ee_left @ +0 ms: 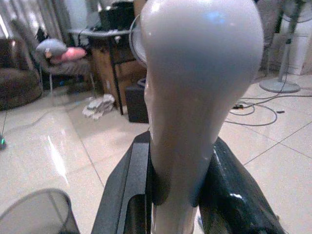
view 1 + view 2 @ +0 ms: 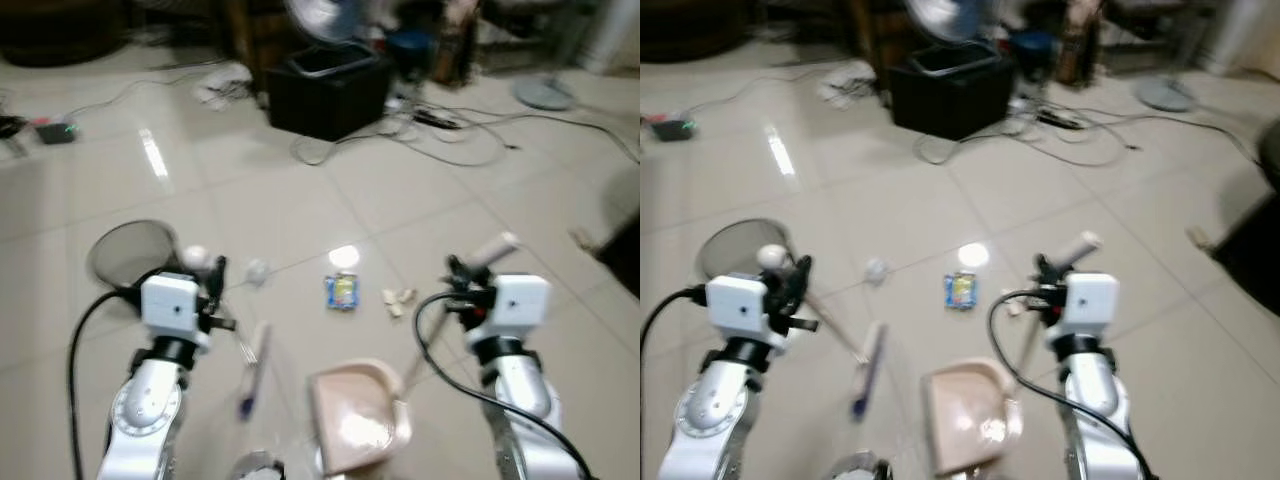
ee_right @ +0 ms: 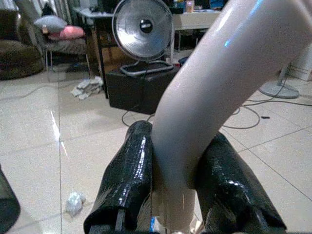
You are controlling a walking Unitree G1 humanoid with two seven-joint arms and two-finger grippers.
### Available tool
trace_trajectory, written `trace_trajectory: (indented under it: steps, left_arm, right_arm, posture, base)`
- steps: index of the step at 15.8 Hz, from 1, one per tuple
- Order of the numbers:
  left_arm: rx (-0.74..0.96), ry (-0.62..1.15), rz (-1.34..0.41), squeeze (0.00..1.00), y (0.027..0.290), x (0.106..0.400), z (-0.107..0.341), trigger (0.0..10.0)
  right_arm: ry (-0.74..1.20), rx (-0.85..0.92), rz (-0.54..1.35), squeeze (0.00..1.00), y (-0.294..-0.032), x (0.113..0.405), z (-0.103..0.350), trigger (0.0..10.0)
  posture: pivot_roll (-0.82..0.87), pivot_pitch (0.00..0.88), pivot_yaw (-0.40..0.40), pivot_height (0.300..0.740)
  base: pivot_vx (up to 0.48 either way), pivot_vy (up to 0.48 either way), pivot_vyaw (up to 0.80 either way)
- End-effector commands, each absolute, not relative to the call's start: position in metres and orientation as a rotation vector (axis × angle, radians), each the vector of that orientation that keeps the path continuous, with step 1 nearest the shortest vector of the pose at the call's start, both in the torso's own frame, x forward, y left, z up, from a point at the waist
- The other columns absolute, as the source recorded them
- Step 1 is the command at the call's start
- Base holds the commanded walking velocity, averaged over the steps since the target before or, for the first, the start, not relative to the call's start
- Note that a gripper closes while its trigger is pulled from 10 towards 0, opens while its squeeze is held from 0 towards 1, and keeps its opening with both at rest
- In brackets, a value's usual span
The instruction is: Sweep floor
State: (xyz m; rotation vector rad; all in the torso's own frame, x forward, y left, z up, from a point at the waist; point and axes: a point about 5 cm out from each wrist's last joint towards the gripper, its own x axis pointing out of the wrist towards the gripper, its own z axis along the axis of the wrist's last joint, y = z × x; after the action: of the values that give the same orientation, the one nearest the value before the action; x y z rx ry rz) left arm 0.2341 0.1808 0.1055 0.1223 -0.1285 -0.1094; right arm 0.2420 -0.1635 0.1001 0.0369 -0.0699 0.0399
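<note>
Left gripper [image 1: 178, 195] clamped on broom handle [image 1: 195, 87] | right gripper [image 3: 178, 187] gripping dustpan [image 2: 355, 415] handle | blue wrapper [image 2: 342, 291], crumpled scraps just ahead, blurry | next, probably: sweep them into the pan

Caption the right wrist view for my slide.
Right gripper clamps the dustpan's pale curved plastic handle, facing a round metal fan.
</note>
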Motion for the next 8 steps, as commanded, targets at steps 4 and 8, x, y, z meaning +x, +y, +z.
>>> trace_trajectory:
  steps: [4, 8]
  left_arm:
    - [0.131, -0.176, -0.130, 0.00, 0.1760, 0.2352, 0.1142, 10.0]
    - [0.141, -0.183, -0.120, 0.00, 0.1787, 0.2357, 0.1157, 10.0]
  right_arm:
    - [-0.117, 0.037, 0.008, 0.00, -0.1730, 0.2407, 0.1075, 10.0]
    - [-0.133, 0.045, 0.029, 0.00, -0.1697, 0.2414, 0.1087, 10.0]
  posture:
    - [0.01, 0.127, 0.026, 0.740]
    - [0.01, 0.120, 0.025, 0.740]
  base:
    - [0.360, 0.000, 0.00]
    - [0.358, 0.000, 0.00]
